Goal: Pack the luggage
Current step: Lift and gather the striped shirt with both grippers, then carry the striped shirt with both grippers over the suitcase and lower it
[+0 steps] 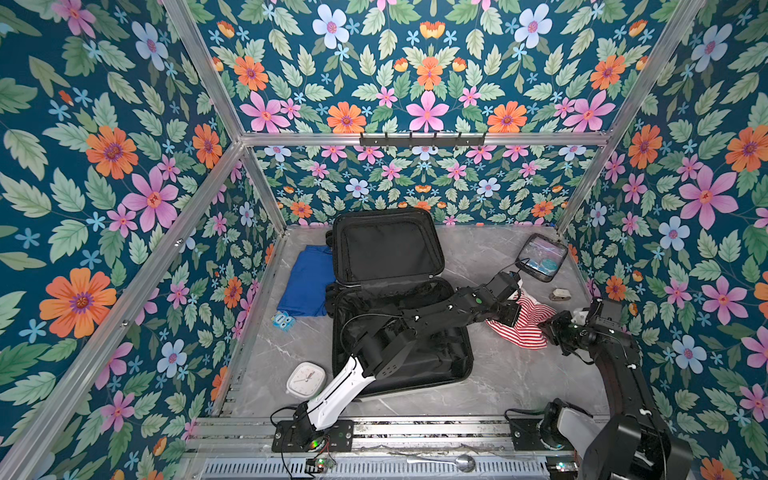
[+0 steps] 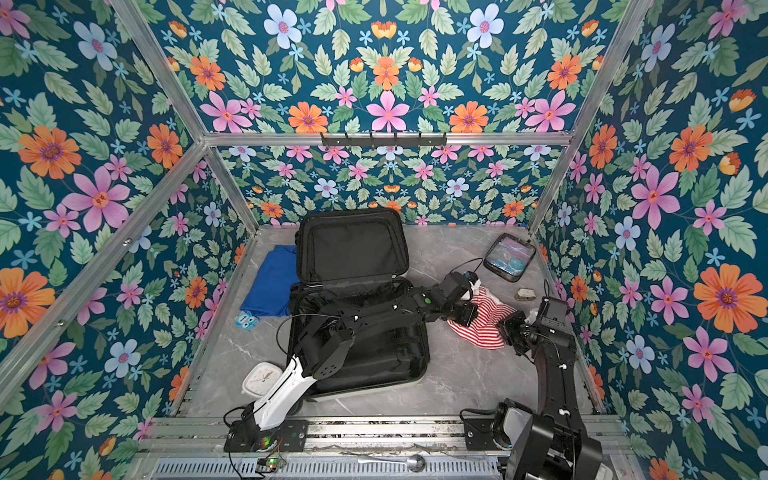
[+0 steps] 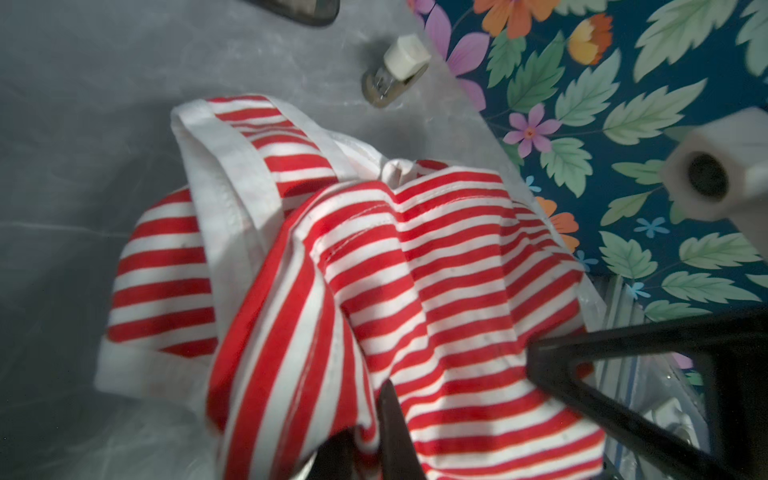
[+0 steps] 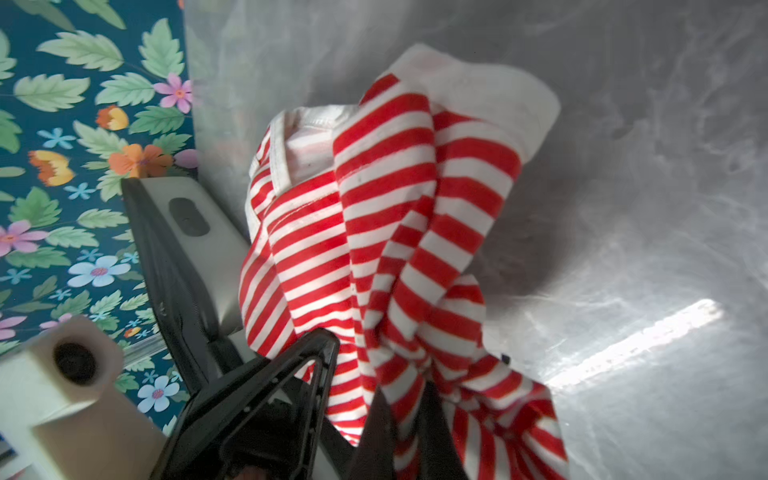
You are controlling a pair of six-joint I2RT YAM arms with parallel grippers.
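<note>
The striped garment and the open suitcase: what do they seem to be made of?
The striped garment looks like soft, matte cotton knit: it bunches into loose folds and shows stitched hems. The suitcase is lined with what seems to be thin black woven fabric, slightly wrinkled. Its pale outer edge suggests a smooth hard plastic shell, though little of that shows.

Both top views were taken from high above the near edge of the table (image 1: 478,257), angled downward, the luggage (image 1: 386,249) central; nearly the whole scene was shared. Each wrist view was directed along its jaws at close range; the striped garment (image 3: 415,270) between the jaws was shared by all four.
</note>
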